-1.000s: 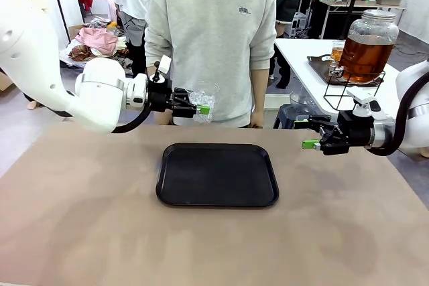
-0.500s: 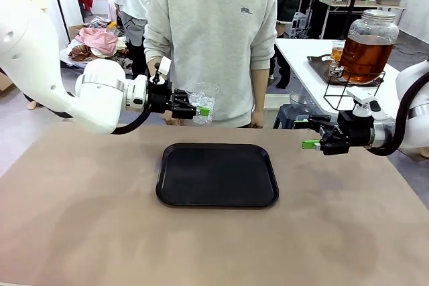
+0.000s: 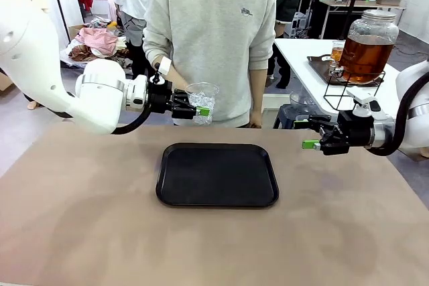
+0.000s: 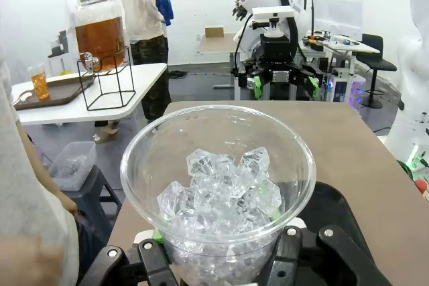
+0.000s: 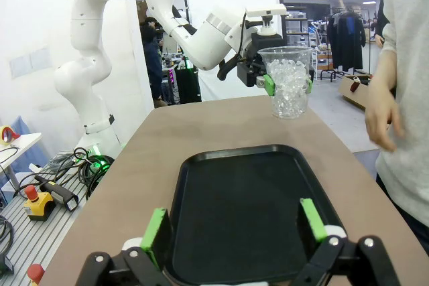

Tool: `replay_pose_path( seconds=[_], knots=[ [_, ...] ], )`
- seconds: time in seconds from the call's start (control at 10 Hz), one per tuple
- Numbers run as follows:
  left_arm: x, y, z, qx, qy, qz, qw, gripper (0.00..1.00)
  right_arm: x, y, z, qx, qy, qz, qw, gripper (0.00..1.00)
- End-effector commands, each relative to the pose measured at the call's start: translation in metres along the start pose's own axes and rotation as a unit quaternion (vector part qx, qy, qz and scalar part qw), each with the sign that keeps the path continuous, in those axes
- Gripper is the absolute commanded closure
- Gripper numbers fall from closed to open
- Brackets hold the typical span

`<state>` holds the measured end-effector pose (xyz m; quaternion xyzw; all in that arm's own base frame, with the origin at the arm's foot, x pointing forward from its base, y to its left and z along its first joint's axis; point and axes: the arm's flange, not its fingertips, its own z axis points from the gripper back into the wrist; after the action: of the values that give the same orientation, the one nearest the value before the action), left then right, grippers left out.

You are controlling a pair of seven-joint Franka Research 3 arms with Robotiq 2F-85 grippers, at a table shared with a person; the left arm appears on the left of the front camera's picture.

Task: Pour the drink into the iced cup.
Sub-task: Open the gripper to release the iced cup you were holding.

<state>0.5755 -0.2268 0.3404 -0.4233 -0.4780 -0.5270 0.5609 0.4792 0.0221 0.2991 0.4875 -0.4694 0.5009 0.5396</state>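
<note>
The left pincer [image 3: 199, 108] held the ice-filled clear cup [image 3: 202, 102] still above the surface's far edge; the right pincer [image 3: 310, 134] hung open. The drink [image 3: 365, 55] remained in its distant dispenser jar, unpoured

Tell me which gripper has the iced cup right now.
The left gripper: its jaws are shut on the clear iced cup, held above the table's far edge. The right gripper is open and holds nothing, off the black tray's right.
</note>
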Motion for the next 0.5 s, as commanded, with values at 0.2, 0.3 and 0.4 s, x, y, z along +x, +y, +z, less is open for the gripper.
replay_pose_path(
  seconds=[0.2,0.3,0.4],
  knots=[
    [0.0031,-0.0016,-0.0003,0.0,-0.002,-0.001,1.0,0.38,0.003,-0.0008,-0.0006,-0.001,0.0,0.003,1.0,0.0],
    [0.0031,-0.0016,-0.0003,0.0,-0.002,-0.001,1.0,0.38,0.003,-0.0008,-0.0006,-0.001,0.0,0.003,1.0,0.0],
    [0.0031,-0.0016,-0.0003,0.0,-0.002,-0.001,1.0,0.38,0.003,-0.0008,-0.0006,-0.001,0.0,0.003,1.0,0.0]
  ],
)
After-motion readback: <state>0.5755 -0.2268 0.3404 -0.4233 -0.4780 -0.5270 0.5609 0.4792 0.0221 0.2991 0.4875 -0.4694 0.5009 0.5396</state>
